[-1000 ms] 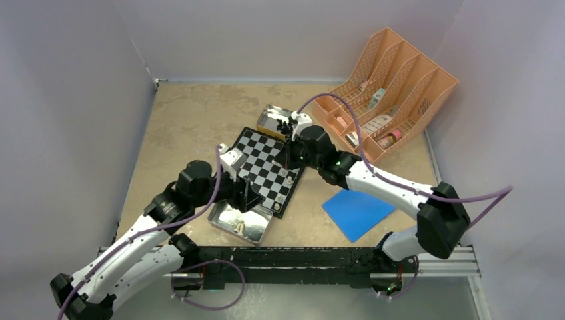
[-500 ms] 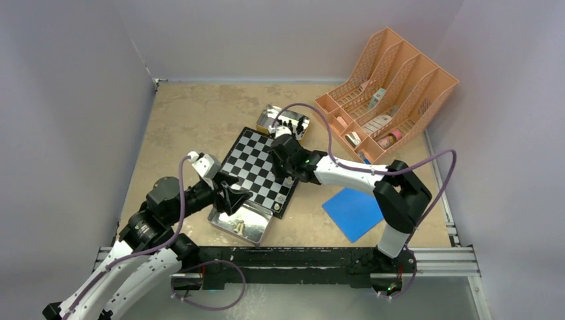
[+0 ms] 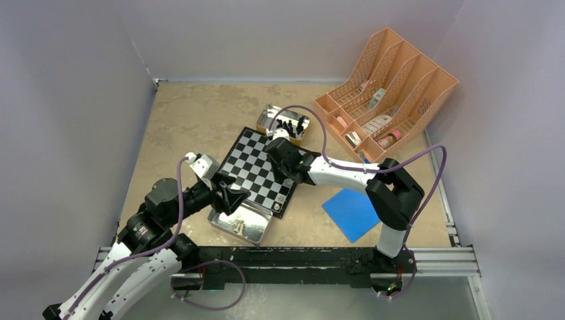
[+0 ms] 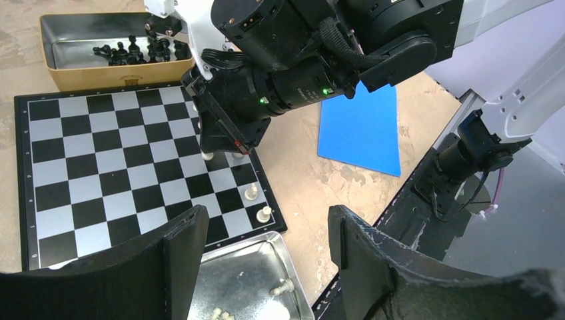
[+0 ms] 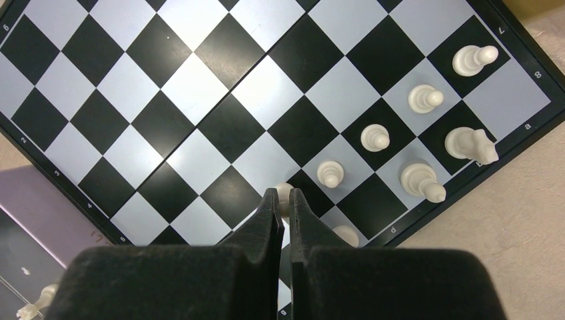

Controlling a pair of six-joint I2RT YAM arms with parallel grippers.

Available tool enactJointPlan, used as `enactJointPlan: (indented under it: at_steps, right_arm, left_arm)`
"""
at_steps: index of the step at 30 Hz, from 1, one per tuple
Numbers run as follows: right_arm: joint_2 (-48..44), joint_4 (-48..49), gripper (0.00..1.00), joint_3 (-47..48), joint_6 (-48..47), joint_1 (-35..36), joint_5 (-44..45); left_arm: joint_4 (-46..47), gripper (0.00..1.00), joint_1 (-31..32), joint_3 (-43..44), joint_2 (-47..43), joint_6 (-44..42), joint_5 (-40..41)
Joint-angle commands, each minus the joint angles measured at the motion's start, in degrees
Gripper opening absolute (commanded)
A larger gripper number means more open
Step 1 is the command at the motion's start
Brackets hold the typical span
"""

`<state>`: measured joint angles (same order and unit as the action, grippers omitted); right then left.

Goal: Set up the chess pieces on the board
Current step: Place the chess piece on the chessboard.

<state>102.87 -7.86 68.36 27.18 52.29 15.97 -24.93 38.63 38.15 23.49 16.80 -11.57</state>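
Observation:
The board (image 3: 248,165) lies mid-table, seen closer in the right wrist view (image 5: 200,87). Several cream-white chess pieces (image 5: 375,137) stand along its right edge. My right gripper (image 5: 282,193) is shut on one cream-white piece (image 5: 284,189), low over a square beside that row; the same gripper (image 3: 281,172) shows from above. My left gripper (image 4: 266,233) stands open and empty over a silver tin (image 4: 303,293) that holds loose white pieces (image 4: 280,289). Black pieces (image 4: 140,48) lie in a gold-sided tin (image 4: 93,73) behind the board.
An orange file rack (image 3: 386,87) with small items stands at the back right. A blue flat square (image 3: 353,212) lies right of the board. Grey walls close in the left, back and right sides. The black rail (image 3: 300,257) runs along the near edge.
My right arm has folded at the elbow and brought its gripper down onto the board. My left arm has risen a little, still over the silver tin.

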Motion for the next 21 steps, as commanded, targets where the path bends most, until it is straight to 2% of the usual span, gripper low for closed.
enactJointPlan:
  at_steps: [1, 21]
  right_arm:
    - [0.6, -1.4, 0.03, 2.2, 0.0, 0.1, 2.5]
    - [2.5, -2.3, 0.06, 0.4, -0.2, 0.6, 1.8]
  left_arm:
    - [1.9, 0.66, -0.2, 0.9, -0.6, -0.6, 1.0]
    - [1.7, 0.66, -0.2, 0.9, -0.2, -0.4, 1.0]
